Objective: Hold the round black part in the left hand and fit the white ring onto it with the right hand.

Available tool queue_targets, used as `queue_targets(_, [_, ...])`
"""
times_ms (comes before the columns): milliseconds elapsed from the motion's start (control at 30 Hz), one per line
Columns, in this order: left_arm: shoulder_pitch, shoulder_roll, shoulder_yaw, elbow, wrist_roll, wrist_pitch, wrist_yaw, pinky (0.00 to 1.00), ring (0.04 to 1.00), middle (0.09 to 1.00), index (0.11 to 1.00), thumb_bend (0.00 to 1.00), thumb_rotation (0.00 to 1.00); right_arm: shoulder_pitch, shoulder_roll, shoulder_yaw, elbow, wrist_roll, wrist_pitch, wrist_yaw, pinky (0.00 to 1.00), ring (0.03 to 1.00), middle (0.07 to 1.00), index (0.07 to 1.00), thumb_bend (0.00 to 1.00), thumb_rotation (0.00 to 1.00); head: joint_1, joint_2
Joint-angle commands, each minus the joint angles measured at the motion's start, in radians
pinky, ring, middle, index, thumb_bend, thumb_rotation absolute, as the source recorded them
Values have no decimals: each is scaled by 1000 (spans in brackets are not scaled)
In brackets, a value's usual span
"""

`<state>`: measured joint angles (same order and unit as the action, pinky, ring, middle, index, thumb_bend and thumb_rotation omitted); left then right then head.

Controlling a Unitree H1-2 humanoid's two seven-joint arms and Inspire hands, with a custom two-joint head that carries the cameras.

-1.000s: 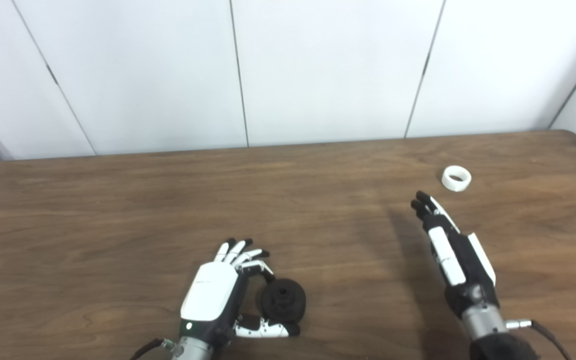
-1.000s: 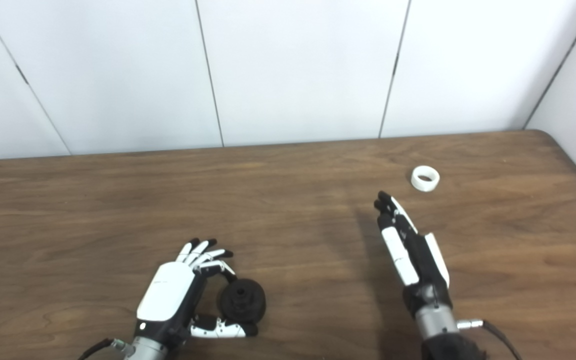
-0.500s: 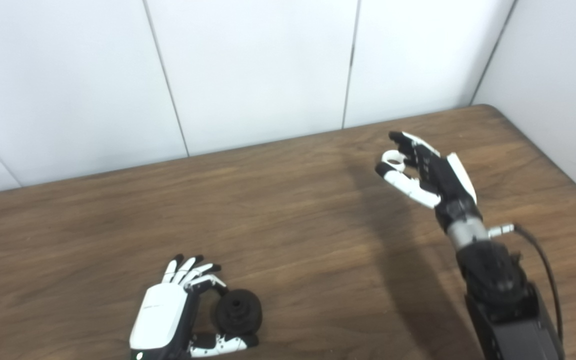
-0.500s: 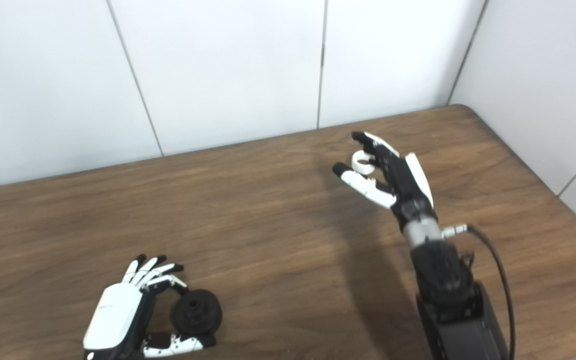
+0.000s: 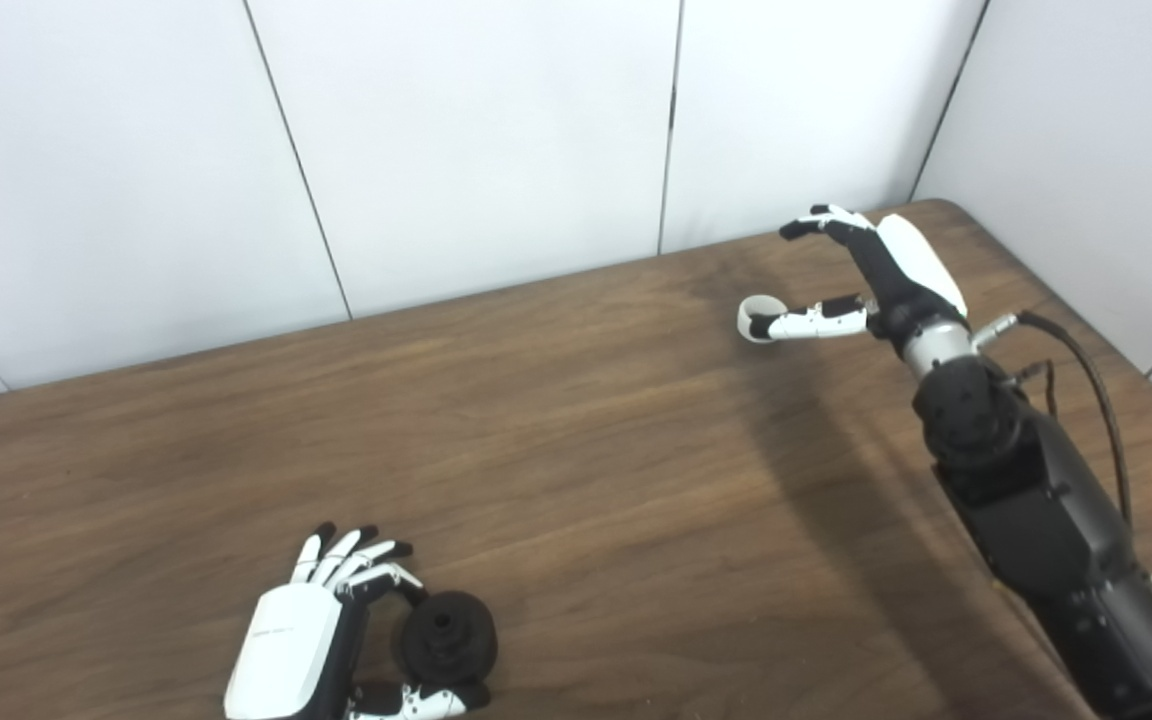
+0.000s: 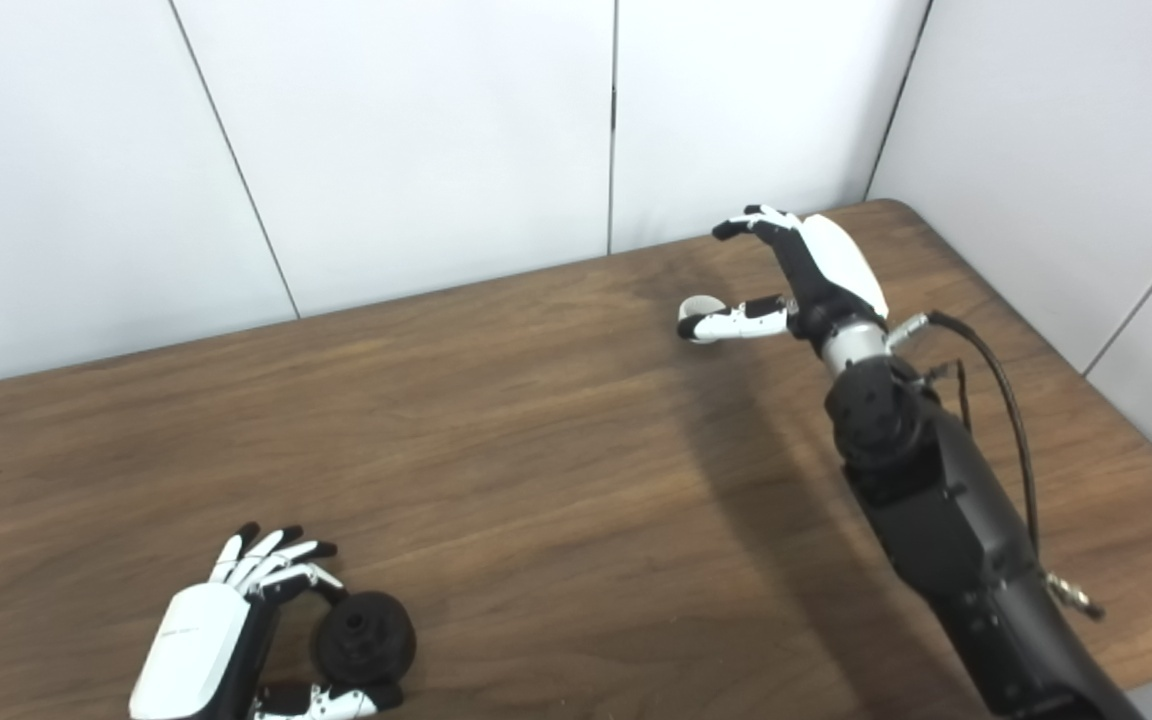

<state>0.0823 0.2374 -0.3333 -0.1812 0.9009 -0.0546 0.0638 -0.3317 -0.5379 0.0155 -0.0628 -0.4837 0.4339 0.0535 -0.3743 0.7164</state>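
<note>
The left hand [image 5: 311, 645] sits low on the desk [image 5: 576, 480], fingers curled around the round black part [image 5: 447, 638]. The right hand [image 5: 866, 275] is open, far off, thumb above the white ring [image 5: 755, 318].

Round part [image 5: 446, 637] on table [image 5: 576, 480] near front left, beside left hand [image 5: 306, 650]; ring [image 5: 756, 318] far right, at right hand [image 5: 866, 275] thumb tip.
</note>
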Motion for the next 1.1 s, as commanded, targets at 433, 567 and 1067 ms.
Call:
queue_targets(433, [33,11,13,-51,19,16,-44,1000,900,796,484,524,52,-251,-68,113,237,-184,36,192,1000,1000,1000,727,905,284,14,9])
queue_targets(567, [39,9,10,-60,24,20,-49,1000,901,796,484,524,52,-287,-49,128,301,-228,36,219,1000,1000,1000,729,904,287,23,11])
queue_targets(1067, [64,-1,0,-107,38,39,-64,1000,899,796,484,524,52,-328,-30,151,409,-290,36,274,1000,1000,974,718,896,274,51,24])
